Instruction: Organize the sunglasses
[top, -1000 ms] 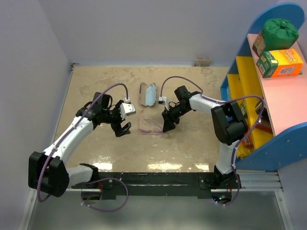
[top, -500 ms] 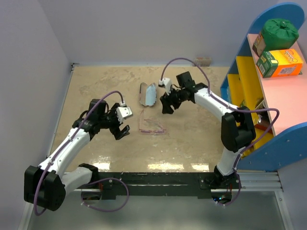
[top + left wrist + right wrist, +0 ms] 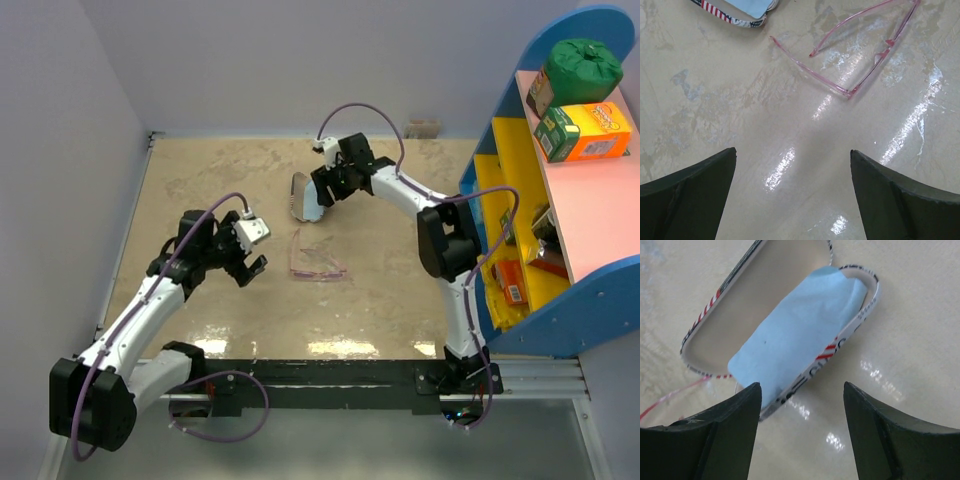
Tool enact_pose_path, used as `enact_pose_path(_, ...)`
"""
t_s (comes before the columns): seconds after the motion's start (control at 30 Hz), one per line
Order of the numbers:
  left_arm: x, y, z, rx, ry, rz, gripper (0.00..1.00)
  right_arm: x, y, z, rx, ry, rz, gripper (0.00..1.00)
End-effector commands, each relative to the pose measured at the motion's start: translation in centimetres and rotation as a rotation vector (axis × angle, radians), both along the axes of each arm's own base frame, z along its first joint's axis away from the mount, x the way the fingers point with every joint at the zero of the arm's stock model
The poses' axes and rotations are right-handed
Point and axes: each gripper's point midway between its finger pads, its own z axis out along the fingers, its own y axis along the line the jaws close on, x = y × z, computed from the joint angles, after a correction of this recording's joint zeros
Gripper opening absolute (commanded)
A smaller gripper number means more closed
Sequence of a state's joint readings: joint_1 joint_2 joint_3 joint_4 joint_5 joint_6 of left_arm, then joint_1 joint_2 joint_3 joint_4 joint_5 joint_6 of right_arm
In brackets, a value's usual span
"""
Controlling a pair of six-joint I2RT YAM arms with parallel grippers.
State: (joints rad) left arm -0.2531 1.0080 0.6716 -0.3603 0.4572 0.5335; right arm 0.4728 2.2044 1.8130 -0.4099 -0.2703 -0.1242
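**Approach stage.** The sunglasses [image 3: 316,264] lie with arms unfolded on the bench [image 3: 200,180], just beside the open flag-print case [image 3: 305,197] and held by neither hand. The left hand [image 3: 250,267], fingers spread and empty, hovers near the sunglasses, while the right hand [image 3: 325,190], likewise spread and holding nothing, hangs over the flag-print case, in which a light blue cloth [image 3: 795,345] lies. The next move probably calls for a light pinch on the thin frame, and the light blue cloth may need shifting before the sunglasses fit inside.
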Motion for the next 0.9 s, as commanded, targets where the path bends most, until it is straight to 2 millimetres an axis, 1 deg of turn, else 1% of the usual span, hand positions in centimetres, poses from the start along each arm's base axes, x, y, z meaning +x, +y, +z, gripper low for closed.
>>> enact_pose_path(0.0, 1.2, 0.5, 1.1, -0.016, -0.063, 0.042, 1.00, 5.2, 1.9, 5.6, 0.094, -0.171, -0.128, 0.70)
enact_pose_path(0.03, 1.2, 0.5, 1.0, -0.016, -0.061, 0.043, 1.00, 5.6, 2.1, 4.3, 0.088, -0.151, -0.141, 0.70)
enact_pose_path(0.07, 1.3, 0.6, 0.9, -0.012, -0.057, 0.048, 1.00, 6.3, 2.3, 5.0, 0.105, -0.158, -0.179, 0.71)
enact_pose_path(0.13, 1.5, 0.7, 0.6, -0.007, -0.049, 0.051, 1.00, 6.8, 2.6, 4.6, 0.103, -0.159, -0.198, 0.73)
enact_pose_path(0.17, 1.5, 0.7, 0.4, -0.002, -0.047, 0.056, 1.00, 7.5, 2.5, 4.2, 0.099, -0.164, -0.227, 0.73)
enact_pose_path(0.3, 1.7, 0.9, 0.1, 0.006, -0.047, 0.064, 1.00, 8.6, 2.3, 3.2, 0.078, -0.171, -0.283, 0.74)
enact_pose_path(0.37, 1.6, 0.9, 0.0, 0.007, -0.046, 0.065, 1.00, 8.8, 2.2, 2.8, 0.070, -0.167, -0.293, 0.74)
enact_pose_path(0.4, 1.7, 1.0, 0.1, 0.006, -0.051, 0.067, 1.00, 8.8, 2.2, 2.1, 0.065, -0.157, -0.292, 0.74)
enact_pose_path(0.5, 1.7, 1.0, 0.0, 0.007, -0.049, 0.066, 1.00, 8.5, 2.2, 0.9, 0.057, -0.132, -0.295, 0.74)
enact_pose_path(0.6, 1.6, 1.0, -0.2, 0.008, -0.045, 0.067, 1.00, 8.7, 1.9, 0.3, 0.037, -0.135, -0.308, 0.73)
enact_pose_path(0.63, 1.6, 1.1, -0.2, 0.010, -0.048, 0.068, 1.00, 8.8, 1.5, -0.1, 0.013, -0.142, -0.321, 0.74)
enact_pose_path(0.77, 1.6, 1.0, -0.1, 0.004, -0.048, 0.064, 1.00, 8.9, 1.0, -0.4, -0.031, -0.162, -0.340, 0.74)
enact_pose_path(0.87, 1.6, 1.1, -0.1, 0.002, -0.050, 0.066, 1.00, 9.1, 0.5, -0.3, -0.059, -0.186, -0.360, 0.74)
